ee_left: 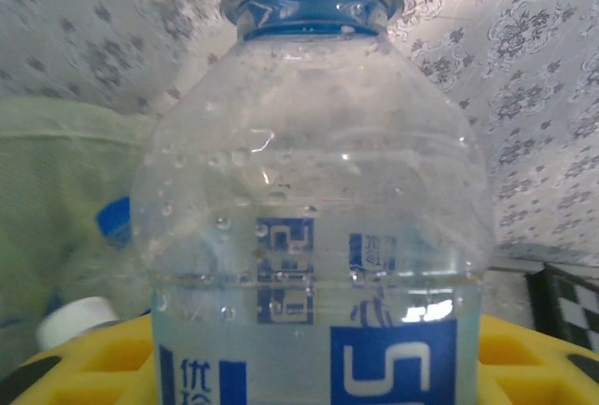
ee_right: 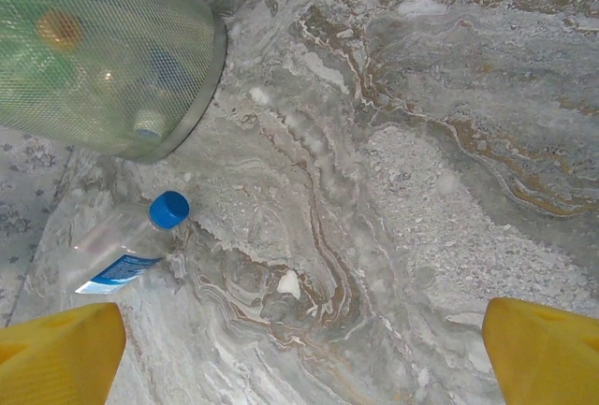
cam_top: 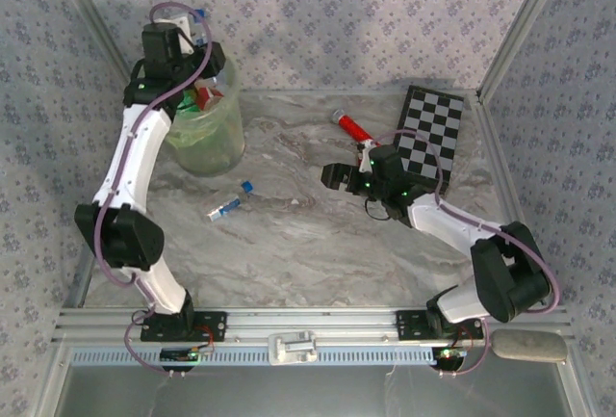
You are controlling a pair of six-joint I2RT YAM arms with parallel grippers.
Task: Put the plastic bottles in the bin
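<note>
One held bottle (ee_left: 309, 190) in left gripper (ee_left: 307, 360), one loose bottle (cam_top: 227, 203), one bin (cam_top: 207, 140)

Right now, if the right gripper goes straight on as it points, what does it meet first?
Probably the bare table; the lying bottle sits off that line. Depth is unclear.

**Papered enclosure around a marbled table**

The space is closed in on three sides by walls (cam_top: 366, 13) covered in pale grey paper, on which a small floral motif is printed. The back corners are marked by slanting aluminium posts (cam_top: 525, 22). The floor of the enclosure is formed by a table top (cam_top: 289, 253) veined in grey and brown like marble. Its near edge is bounded by a ribbed aluminium rail (cam_top: 318, 323). The scene is softly lit, and the back wall is crossed by paler and darker patches.
</note>
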